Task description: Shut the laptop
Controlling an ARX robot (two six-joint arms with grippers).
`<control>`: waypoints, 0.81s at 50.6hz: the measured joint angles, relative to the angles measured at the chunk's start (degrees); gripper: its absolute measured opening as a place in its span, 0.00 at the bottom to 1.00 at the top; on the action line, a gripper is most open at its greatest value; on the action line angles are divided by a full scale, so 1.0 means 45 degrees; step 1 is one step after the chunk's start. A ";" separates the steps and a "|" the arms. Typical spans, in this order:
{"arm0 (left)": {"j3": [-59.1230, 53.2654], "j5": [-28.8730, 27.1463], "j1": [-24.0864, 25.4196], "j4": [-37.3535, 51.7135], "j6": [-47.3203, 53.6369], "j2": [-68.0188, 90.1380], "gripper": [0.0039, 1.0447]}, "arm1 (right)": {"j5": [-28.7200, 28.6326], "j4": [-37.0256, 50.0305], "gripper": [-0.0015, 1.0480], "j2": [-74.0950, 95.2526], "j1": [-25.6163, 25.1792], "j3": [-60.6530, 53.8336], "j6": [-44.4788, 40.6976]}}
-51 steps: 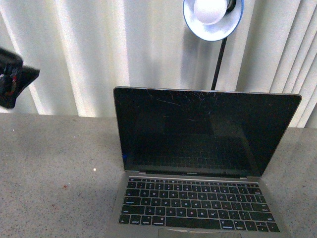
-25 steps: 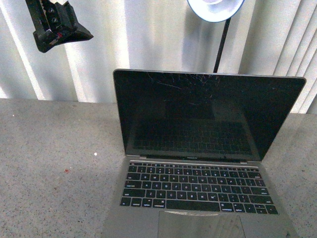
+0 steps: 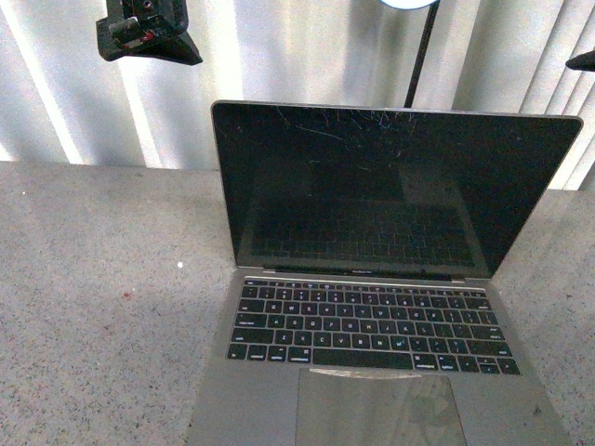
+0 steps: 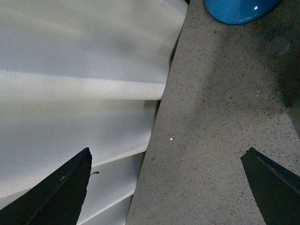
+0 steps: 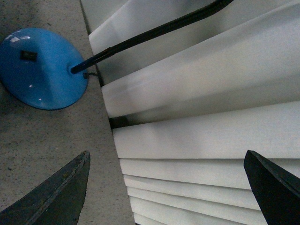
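The laptop (image 3: 372,279) stands open on the grey speckled table (image 3: 93,279), its scratched black screen upright and facing me, with black keys and a trackpad below. My left gripper (image 3: 149,35) hangs high above the table, behind and to the left of the screen's top corner. In the left wrist view it (image 4: 166,187) is open, with only table and curtain between its fingers (image 4: 56,192). Only the tip of my right gripper (image 3: 583,62) shows at the far right edge, above the screen's right corner. In the right wrist view it (image 5: 164,192) is open and empty, facing the curtain.
A lamp with a blue round base (image 5: 40,68) and black pole (image 3: 420,56) stands behind the laptop, close to the white pleated curtain (image 3: 279,56) along the table's back edge. The blue base (image 4: 239,9) also shows in the left wrist view.
My left gripper has risen and moved right from the left edge toward the screen. The right gripper's tip has come into view. The laptop sits higher and shows more in the front view.
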 joint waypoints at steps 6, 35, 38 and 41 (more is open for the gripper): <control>0.0189 -0.0189 -0.0126 -0.0131 -0.0151 0.0301 0.94 | 0.0010 -0.0500 0.93 0.0209 0.0019 0.0180 -0.0034; 0.0053 -0.0228 -0.0321 -0.0063 -0.0651 0.0869 0.94 | 0.0107 -0.2055 0.93 0.0729 0.0102 0.0199 -0.0500; 0.0049 -0.0233 -0.0355 -0.0058 -0.0646 0.0913 0.94 | 0.0112 -0.2050 0.88 0.0792 0.0107 0.0199 -0.0495; 0.0024 -0.0233 -0.0379 -0.0049 -0.0651 0.0952 0.94 | 0.0112 -0.1996 0.77 0.0826 0.0112 0.0199 -0.0495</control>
